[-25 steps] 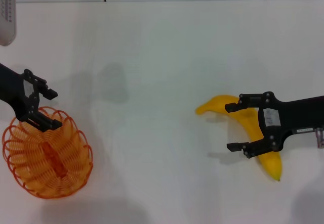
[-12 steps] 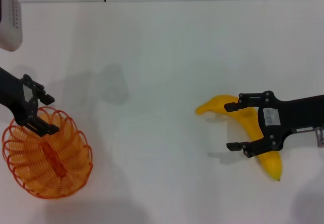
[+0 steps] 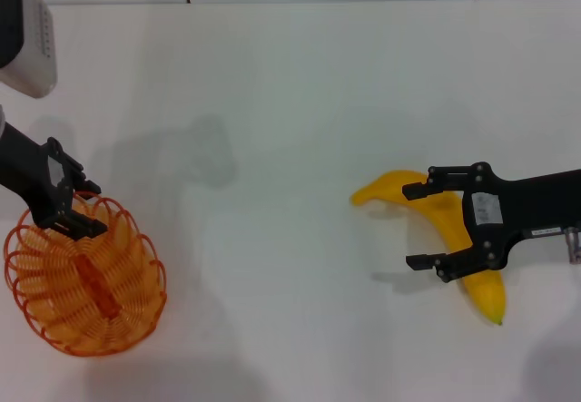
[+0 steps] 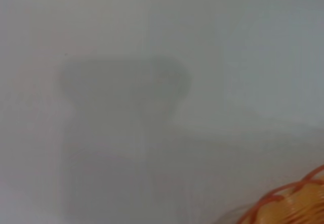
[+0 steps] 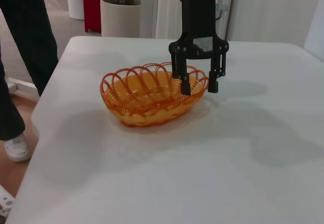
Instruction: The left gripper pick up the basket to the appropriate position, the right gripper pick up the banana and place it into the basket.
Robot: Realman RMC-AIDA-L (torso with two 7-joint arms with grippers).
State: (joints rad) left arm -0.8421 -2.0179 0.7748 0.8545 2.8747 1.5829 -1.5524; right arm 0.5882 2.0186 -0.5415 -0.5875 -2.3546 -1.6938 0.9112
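Note:
The orange wire basket [image 3: 86,279] stands at the near left of the white table; the right wrist view shows it too [image 5: 147,95]. My left gripper [image 3: 89,207] is at its far rim, open. In the right wrist view the left gripper [image 5: 198,86] has one finger inside the rim and one outside. A bit of the basket's rim [image 4: 288,204] shows in the left wrist view. The yellow banana [image 3: 392,189] lies on the table at the right. My right gripper [image 3: 410,228] is open, held over the banana's middle, with one fingertip over it and the other over the table inside its curve.
A grey-white box [image 3: 23,34], part of the left arm, hangs at the far left. In the right wrist view a person's legs [image 5: 25,57] stand by the table's edge left of the basket, with a planter [image 5: 121,14] farther back.
My left gripper has moved a little to the left and lower onto the basket's far rim. The right gripper, banana and basket have not moved.

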